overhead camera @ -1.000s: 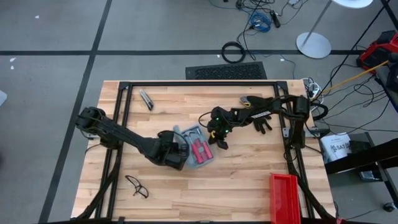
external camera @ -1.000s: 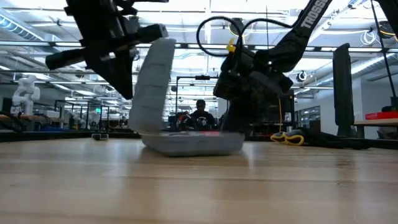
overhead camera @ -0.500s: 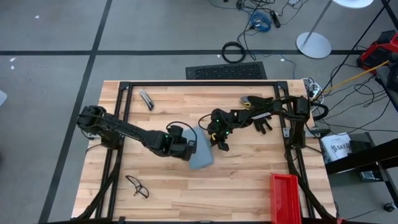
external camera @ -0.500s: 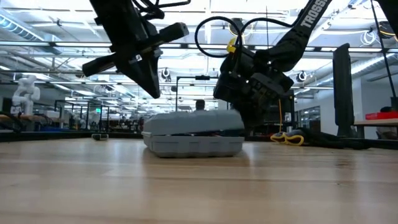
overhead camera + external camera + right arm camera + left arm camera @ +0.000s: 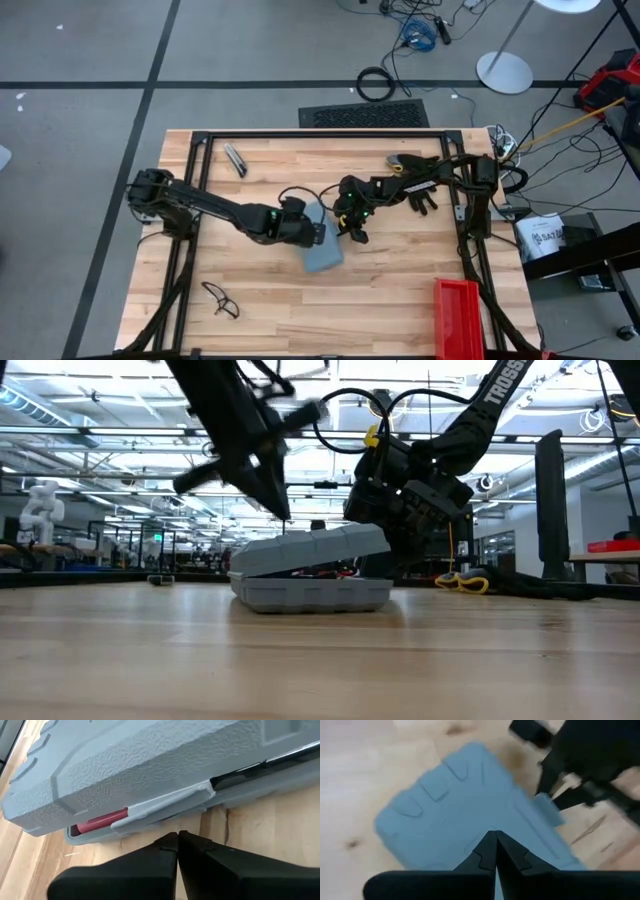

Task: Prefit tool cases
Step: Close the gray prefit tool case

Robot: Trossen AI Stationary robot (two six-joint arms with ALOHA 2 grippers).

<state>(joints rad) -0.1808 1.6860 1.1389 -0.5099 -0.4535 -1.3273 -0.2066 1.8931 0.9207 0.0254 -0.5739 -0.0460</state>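
Note:
The blue-grey tool case (image 5: 325,252) lies mid-table on its base. Its lid (image 5: 310,545) rests slanted on the base, down at the hinge side and lifted along the edge that faces my right gripper. A red tool handle (image 5: 97,822) shows in that gap. My left gripper (image 5: 316,233) is shut and points steeply down over the lid's ribbed top (image 5: 460,805). My right gripper (image 5: 357,235) is shut and low by the case's opening side, its tips (image 5: 177,837) just before the base's wall. My left gripper's shut tips (image 5: 496,837) hang right at the lid's top, coming from above at a slant; I cannot tell whether they touch it. My right gripper's shut tips sit close to the base's edge (image 5: 200,815), slanting down from the table's right; I cannot tell whether they touch it.
A red bin (image 5: 458,315) stands at the near right corner. Glasses (image 5: 220,298) lie near the front left. A small metal tool (image 5: 235,160) lies at the far left. Black frame rails (image 5: 198,200) run along the table's sides.
The lid stood upright at my left gripper a second ago. It has swung over onto the base, hiding the red tools, and then came up a little along its free edge. My left gripper has moved toward the table's right, over the case, and has rolled.

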